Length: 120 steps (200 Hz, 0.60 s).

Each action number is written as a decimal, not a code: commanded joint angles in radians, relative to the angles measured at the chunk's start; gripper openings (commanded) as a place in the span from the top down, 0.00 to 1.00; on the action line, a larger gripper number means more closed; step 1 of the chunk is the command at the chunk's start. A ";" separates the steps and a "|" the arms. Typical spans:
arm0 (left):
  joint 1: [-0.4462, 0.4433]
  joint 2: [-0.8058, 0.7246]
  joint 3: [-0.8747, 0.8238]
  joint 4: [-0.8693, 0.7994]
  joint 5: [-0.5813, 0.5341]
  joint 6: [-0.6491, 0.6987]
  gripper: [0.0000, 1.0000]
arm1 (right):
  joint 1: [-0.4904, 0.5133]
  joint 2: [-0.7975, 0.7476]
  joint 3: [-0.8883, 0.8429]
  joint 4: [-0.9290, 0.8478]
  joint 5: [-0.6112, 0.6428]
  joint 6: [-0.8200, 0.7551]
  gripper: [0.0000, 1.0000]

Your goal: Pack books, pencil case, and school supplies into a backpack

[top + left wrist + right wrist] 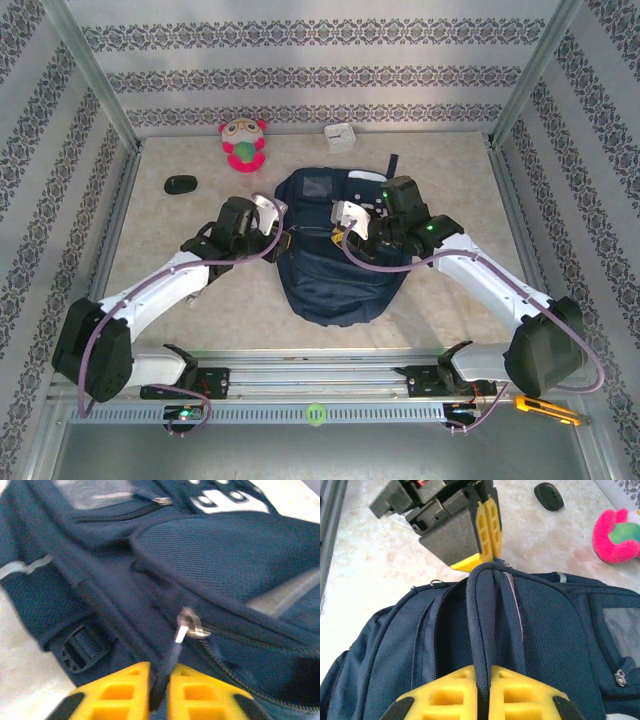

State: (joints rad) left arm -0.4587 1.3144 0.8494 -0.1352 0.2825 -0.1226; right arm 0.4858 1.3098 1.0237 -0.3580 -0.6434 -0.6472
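The navy backpack (pixel 335 275) lies flat in the middle of the table. My left gripper (pixel 283 236) is at its left side, and in the left wrist view (pixel 159 686) the yellow fingers are shut on the dark cord of a zipper pull (pixel 189 625). My right gripper (pixel 352 228) is over the upper middle of the backpack (pixel 555 645). It (pixel 482 687) is shut on a raised, piped fold of the fabric (pixel 482 610). The left gripper (pixel 487 527) sits just beyond that fold. The books, pencil case and school supplies are out of view.
A pink and green plush toy (pixel 243 145), a small white box (pixel 340 136) and a black oval object (pixel 180 184) sit at the back of the table. A yellow utility knife (pixel 545 408) lies by the right arm's base. Patterned walls enclose the table.
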 commanded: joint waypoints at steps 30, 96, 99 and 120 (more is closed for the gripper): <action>0.111 -0.041 0.077 -0.357 -0.153 0.049 0.30 | -0.010 -0.025 0.025 0.030 -0.015 0.097 1.00; 0.218 0.037 0.182 -1.084 -0.301 0.522 0.19 | -0.013 -0.041 -0.025 0.036 -0.017 0.060 1.00; 0.223 0.044 0.170 -1.087 -0.308 0.521 0.19 | -0.013 -0.041 -0.026 0.036 -0.019 0.060 1.00; 0.253 0.030 0.107 -1.022 -0.326 0.507 0.17 | -0.012 -0.048 -0.035 0.040 -0.028 0.057 1.00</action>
State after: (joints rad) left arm -0.2459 1.3373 1.0145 -0.9909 0.0170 0.3004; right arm 0.4797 1.3022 1.0046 -0.3492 -0.6373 -0.5816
